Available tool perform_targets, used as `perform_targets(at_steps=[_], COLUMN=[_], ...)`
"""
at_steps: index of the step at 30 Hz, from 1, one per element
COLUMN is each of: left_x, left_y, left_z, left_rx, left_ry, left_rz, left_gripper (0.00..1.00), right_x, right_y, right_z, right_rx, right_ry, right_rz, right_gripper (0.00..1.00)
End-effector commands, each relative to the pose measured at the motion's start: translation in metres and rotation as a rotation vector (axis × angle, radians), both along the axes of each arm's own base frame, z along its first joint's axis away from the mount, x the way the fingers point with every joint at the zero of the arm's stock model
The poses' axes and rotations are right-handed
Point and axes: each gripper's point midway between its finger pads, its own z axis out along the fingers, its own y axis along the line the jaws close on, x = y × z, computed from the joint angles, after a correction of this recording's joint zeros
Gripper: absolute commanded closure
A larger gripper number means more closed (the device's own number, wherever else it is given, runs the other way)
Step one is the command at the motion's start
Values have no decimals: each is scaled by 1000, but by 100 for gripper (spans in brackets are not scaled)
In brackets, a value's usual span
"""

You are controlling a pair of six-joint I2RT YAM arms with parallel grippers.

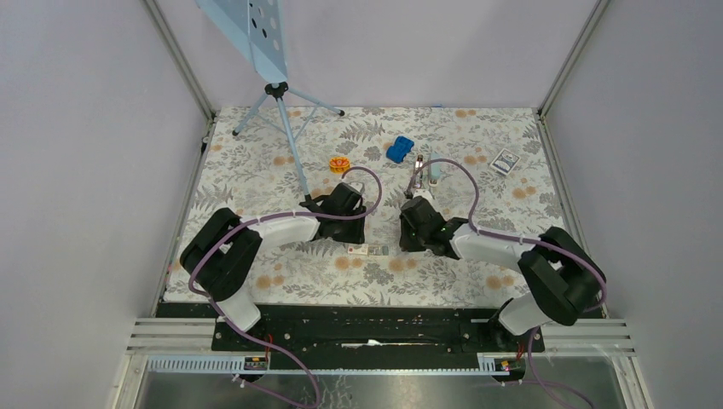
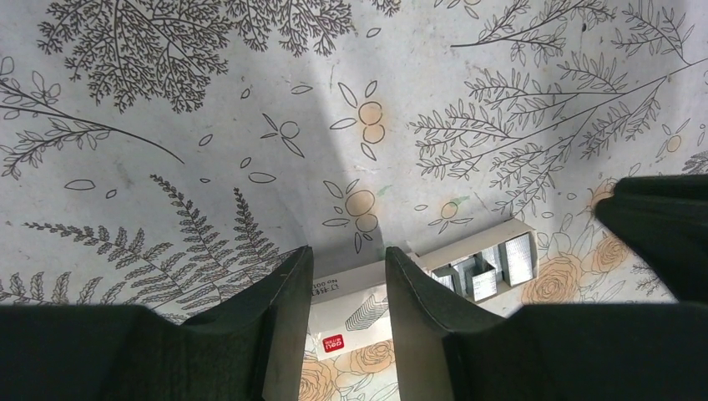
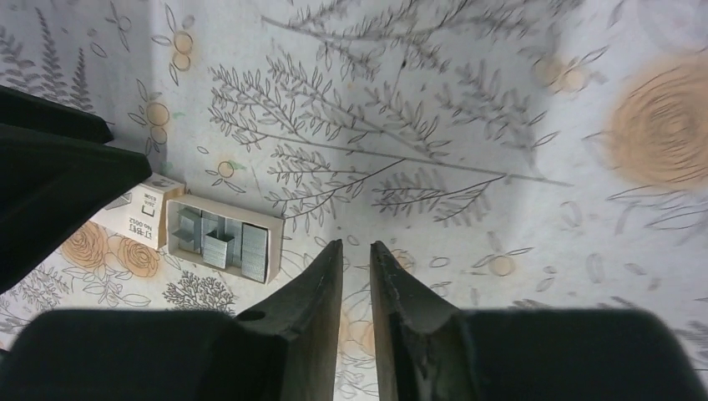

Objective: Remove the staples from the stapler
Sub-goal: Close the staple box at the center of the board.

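Short silvery-grey strips of staples lie packed side by side in a shallow open white tray on the flower-patterned desk, near its front middle. One piece sits a little higher than the rest. The tray lies flat, just beside the small white box with the orange mark. The stapler rests well apart on the far half of the desk, a slim metal part beside a pale blue-green one, too small in the overhead view to make out further
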Motion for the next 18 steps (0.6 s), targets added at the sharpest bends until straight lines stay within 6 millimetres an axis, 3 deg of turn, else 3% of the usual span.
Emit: perform_targets(at_steps=[1, 5, 8, 10, 14, 18], left_x=[-3, 8, 16, 20, 25, 29], left_y=[4, 1, 1, 2, 3, 11], left_z=[4, 17, 27, 31, 41, 50], left_rx=[-3, -67, -111, -138, -189, -220], left_ry=[5, -5, -14, -14, -15, -28], left_rz=[26, 58, 76, 89, 99, 128], left_gripper=[57, 54, 51, 51, 50, 49], right_x=[31, 46, 49, 39, 30, 10], right_y=[-7, -5, -3, 3, 12, 22], right_z=[47, 94, 111, 113, 123, 92], right_rx=[25, 136, 198, 177, 167, 134], right_ry=[-229, -436, -538, -631, -794, -699], right_rz=[98, 239, 384, 590, 835, 1190], right_gripper=[72, 67, 57, 51, 39, 34])
